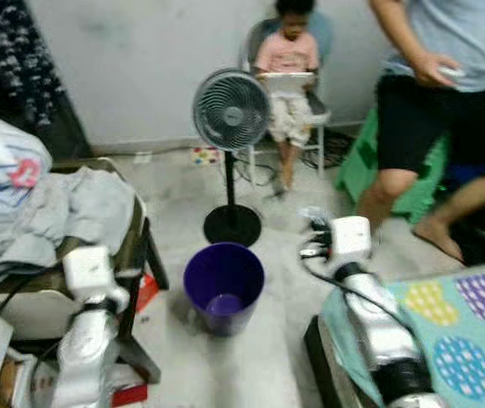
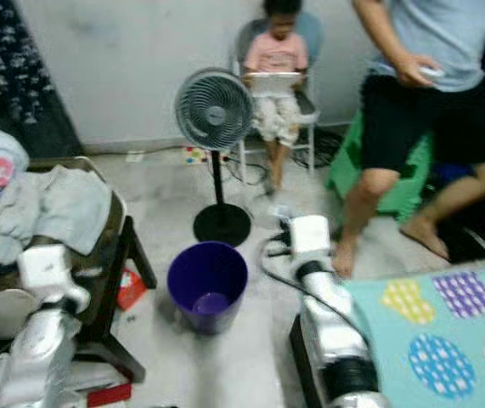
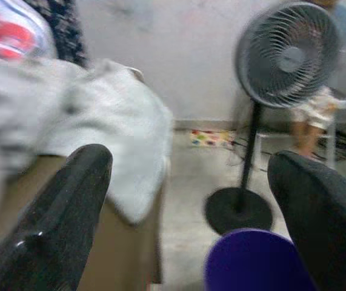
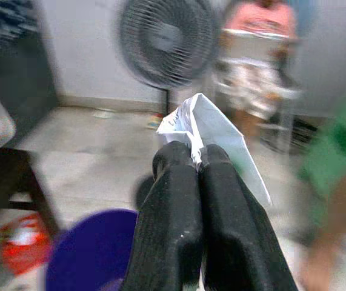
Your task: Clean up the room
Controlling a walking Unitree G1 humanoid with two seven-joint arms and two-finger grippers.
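Paper (image 4: 212, 130), crumpled white, pinched in the right gripper (image 4: 197, 159), up and to the right of the bin (image 1: 223, 285), not yet over its mouth. Disposal step under way, by the look of it: scrap carried toward the purple bin. Next move likely calls for swinging left until above the rim, then letting go. Right fingers (image 4: 166, 206) clamped tight together on the paper. Left gripper (image 3: 191, 200) spread wide, holding nothing, left of the bin, beside the clothes (image 1: 72, 208). Fan (image 1: 231, 110) just behind the bin.
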